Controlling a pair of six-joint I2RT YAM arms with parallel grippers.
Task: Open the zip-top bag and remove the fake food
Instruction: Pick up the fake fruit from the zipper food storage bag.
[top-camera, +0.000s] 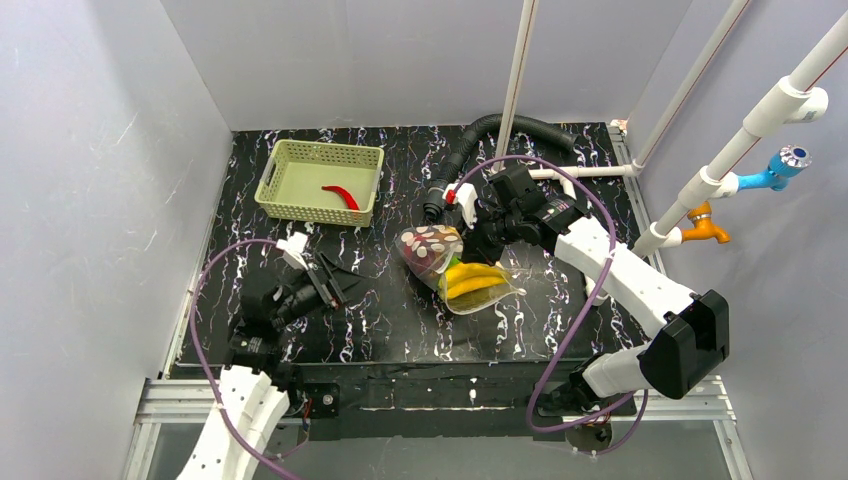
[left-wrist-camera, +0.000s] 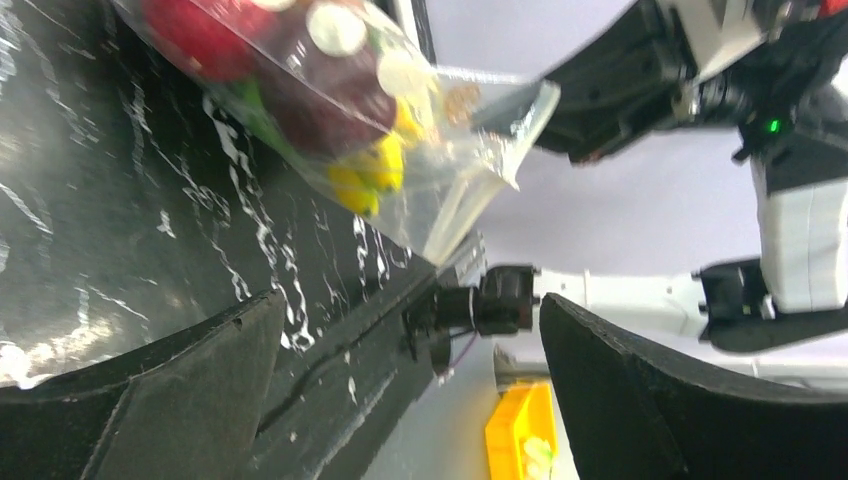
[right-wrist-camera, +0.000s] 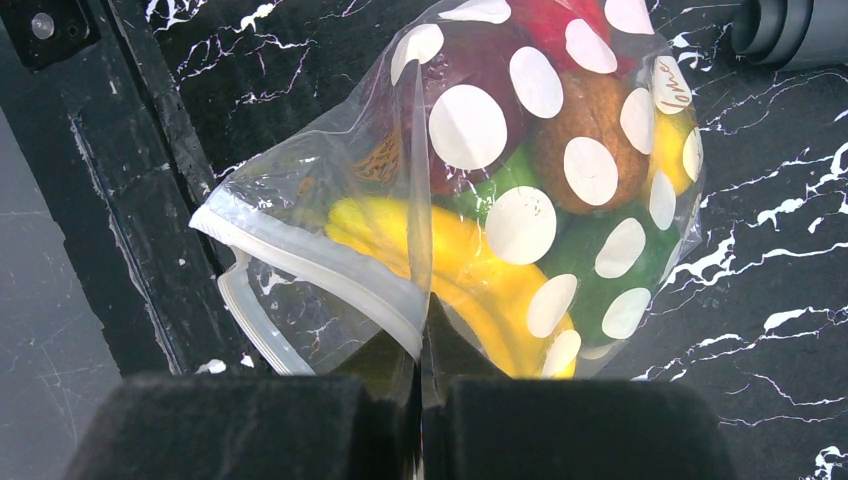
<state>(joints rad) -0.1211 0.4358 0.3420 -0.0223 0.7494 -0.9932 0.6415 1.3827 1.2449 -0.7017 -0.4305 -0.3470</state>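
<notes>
Well to the near-left of the zip-top bag, the left gripper hangs well above the black marbled table with its fingers spread wide and nothing between them, pointing toward the bag and clear of it. The bag itself lies near the middle of the table, lifted at one side by the right gripper, whose fingers are pressed together on a fold of the clear, spotted plastic just behind the zip strip. The two halves of that strip stand apart, so the mouth gapes toward the table's near edge. Most of the fake food sits inside the bag: a yellow banana nearest the mouth, green pieces beside it, then a brown piece, a dark purple one and something red at the closed end. Beyond the bag to the far-left, well apart, a pale green basket holds a red chili.
</notes>
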